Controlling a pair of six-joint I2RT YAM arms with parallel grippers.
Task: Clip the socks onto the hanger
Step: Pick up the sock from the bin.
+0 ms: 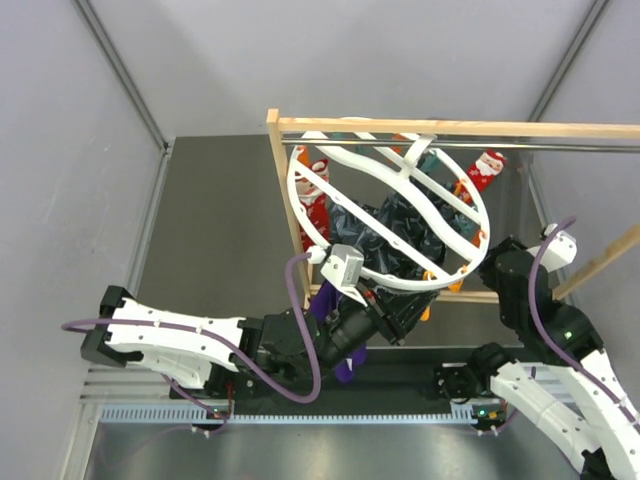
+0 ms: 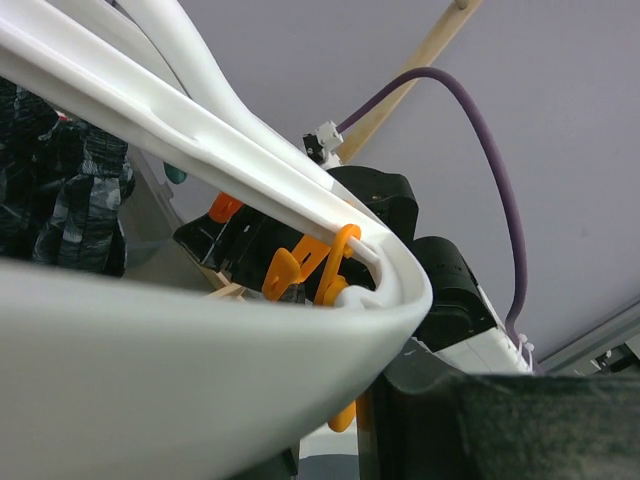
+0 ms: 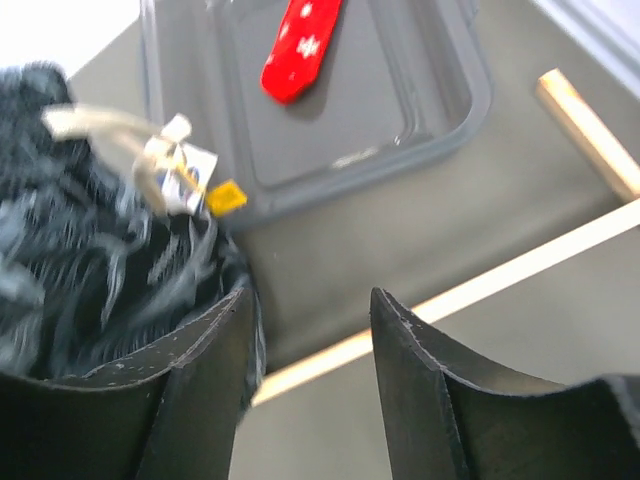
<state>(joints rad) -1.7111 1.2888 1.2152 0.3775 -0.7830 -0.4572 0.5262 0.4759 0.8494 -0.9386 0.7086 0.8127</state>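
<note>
The white ring hanger (image 1: 400,283) hangs from the rod of a wooden rack. A red Santa sock hangs at its left (image 1: 315,200). Dark patterned socks (image 1: 400,235) hang in the middle, and a purple sock (image 1: 345,355) hangs at the near rim. My left gripper (image 1: 398,315) reaches under the near rim. In the left wrist view (image 2: 325,450) its jaws stand close together around the lower end of an orange clip (image 2: 345,415), mostly hidden by the rim (image 2: 200,350). My right gripper (image 3: 310,310) is open and empty, with the dark sock (image 3: 90,250) against its left finger.
The wooden rack (image 1: 285,190) with its metal rod (image 1: 520,145) spans the back. Its base bar (image 3: 450,300) crosses under the right gripper. A clear tray (image 3: 470,100) on the table holds a loose red sock (image 3: 300,45). Grey walls stand on both sides.
</note>
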